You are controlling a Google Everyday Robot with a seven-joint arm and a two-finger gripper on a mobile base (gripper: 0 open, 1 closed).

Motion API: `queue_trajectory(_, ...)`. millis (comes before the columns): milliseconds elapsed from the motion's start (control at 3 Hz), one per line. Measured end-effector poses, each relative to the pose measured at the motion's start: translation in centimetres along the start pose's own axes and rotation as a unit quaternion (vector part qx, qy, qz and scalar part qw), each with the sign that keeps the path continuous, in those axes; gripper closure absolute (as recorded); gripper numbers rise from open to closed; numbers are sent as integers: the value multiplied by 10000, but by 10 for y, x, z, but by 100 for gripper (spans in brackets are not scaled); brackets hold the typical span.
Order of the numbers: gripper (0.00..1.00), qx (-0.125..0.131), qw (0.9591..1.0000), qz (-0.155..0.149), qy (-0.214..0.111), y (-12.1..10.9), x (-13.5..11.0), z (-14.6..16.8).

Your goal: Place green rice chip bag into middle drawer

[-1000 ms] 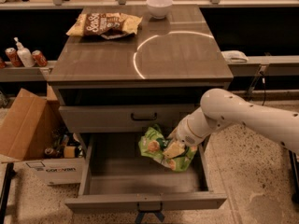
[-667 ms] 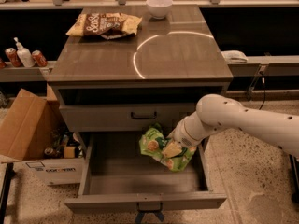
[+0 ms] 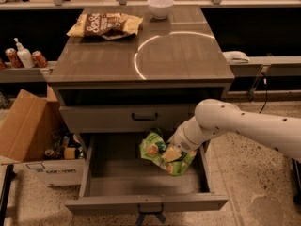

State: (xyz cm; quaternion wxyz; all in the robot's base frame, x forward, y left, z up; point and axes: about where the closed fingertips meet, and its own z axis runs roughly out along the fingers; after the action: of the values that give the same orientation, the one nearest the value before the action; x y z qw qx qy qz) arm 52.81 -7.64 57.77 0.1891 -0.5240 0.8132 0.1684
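Observation:
The green rice chip bag [image 3: 155, 150] hangs crumpled over the right half of the open middle drawer [image 3: 146, 202], just above its grey floor. My gripper [image 3: 172, 153] comes in from the right on a white arm and is shut on the bag's right side. The fingers are mostly hidden by the bag and the wrist. The drawer is pulled far out, and its plain front panel is nearest the camera.
Above the open drawer is a shut drawer front with a black bar handle [image 3: 144, 117]. On the cabinet top lie a tan-and-brown chip bag [image 3: 104, 24] and a white bowl [image 3: 160, 6]. A cardboard box [image 3: 23, 131] stands at the left, with cans [image 3: 37, 58] on a shelf behind.
My arm has shifted slightly left and down. The bag has stayed in the gripper over the drawer's right half.

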Motion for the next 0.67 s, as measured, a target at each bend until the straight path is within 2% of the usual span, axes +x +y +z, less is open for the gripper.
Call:
queue_trajectory(333,100,-114,9992,375,108,11,19,32)
queue_trajectory(667,100,11,9970,699,319,15,40,60)
